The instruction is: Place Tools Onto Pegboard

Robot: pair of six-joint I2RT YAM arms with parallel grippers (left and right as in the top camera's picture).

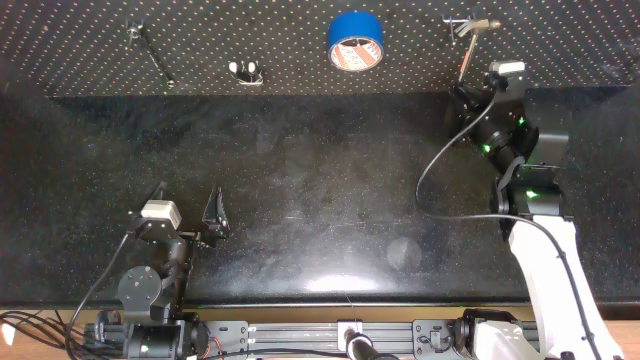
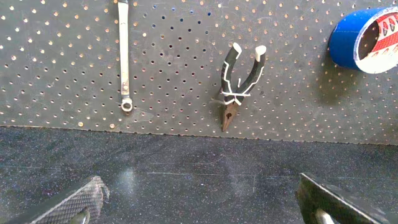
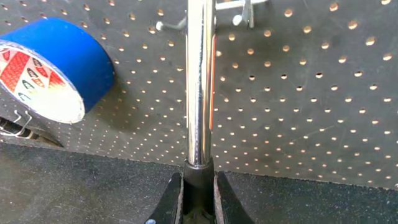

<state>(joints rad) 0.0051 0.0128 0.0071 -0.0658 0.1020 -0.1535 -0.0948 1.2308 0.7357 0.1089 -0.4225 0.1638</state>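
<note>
black, finely speckled and a little scuffed, the desk (image 1: 320,170) runs the full width of the top view and meets the pegboard (image 1: 280,40) along its far edge. the pegboard is dark too, dotted with rows of pale holes. along it, going from the left arm's side to the right arm's, we see a slim wrench (image 1: 152,52), a pair of pliers (image 1: 246,72) with black-and-white grips and their nose toward the desk, a roll of blue tape (image 1: 355,42), and the hammer (image 1: 468,45). the hammer's chrome shaft stands upright against the board, its upper part passing between the prongs of a metal hook (image 3: 245,12). the right tool (image 3: 198,193) is pinching the dark grip at the shaft's lower end, one finger on each side. the left tool (image 2: 199,190) is held high over the near part of the desk, well apart from the board, its fingers spread wide with nothing between them. beyond the desk's near edge we see a strip of wood (image 1: 30,318) and some cables (image 1: 60,335).
</note>
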